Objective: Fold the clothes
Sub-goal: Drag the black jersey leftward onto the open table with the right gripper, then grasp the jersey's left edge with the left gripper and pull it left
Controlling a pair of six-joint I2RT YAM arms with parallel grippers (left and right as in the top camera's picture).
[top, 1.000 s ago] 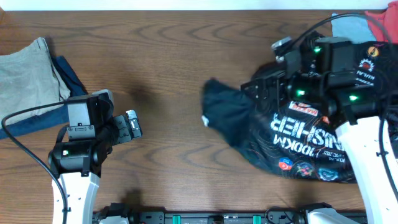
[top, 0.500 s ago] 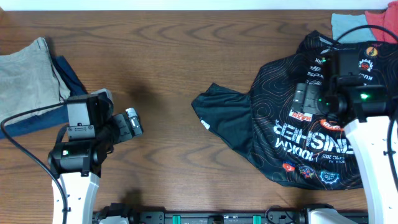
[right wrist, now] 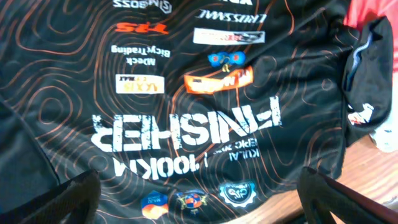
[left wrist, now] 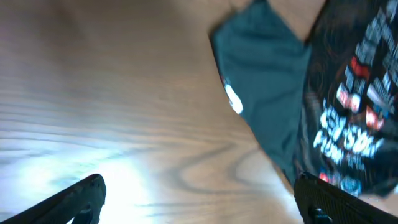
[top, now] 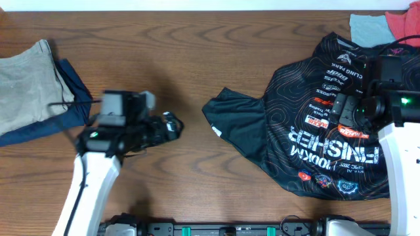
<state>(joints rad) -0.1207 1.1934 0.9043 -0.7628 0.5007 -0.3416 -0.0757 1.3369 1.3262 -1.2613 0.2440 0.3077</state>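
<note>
Jersey (top: 315, 141) at the tabletop's (top: 216, 52) right edge looks limp, slick; I'd pinch its sleeve (top: 233, 118). Left gripper (top: 169, 126) and right gripper (top: 336, 108) gape empty.

1. The jersey (top: 328, 137) lies spread on the right part of the table (top: 197, 52). Its sleeve (top: 236, 121) reaches left toward the middle.
2. Behind the jersey, at the far right corner, a third garment (top: 369, 27) lies just beside the jersey's far edge, with a corner garment (top: 403, 23) to its right.
3. At the left edge, a folded garment (top: 26, 82) rests on a lower garment (top: 73, 88), which sticks out on its right.
4. The left gripper (top: 172, 126) hangs over bare table between that pile and the sleeve, apart from both.
5. The right gripper (top: 338, 108) is above the jersey.
</note>
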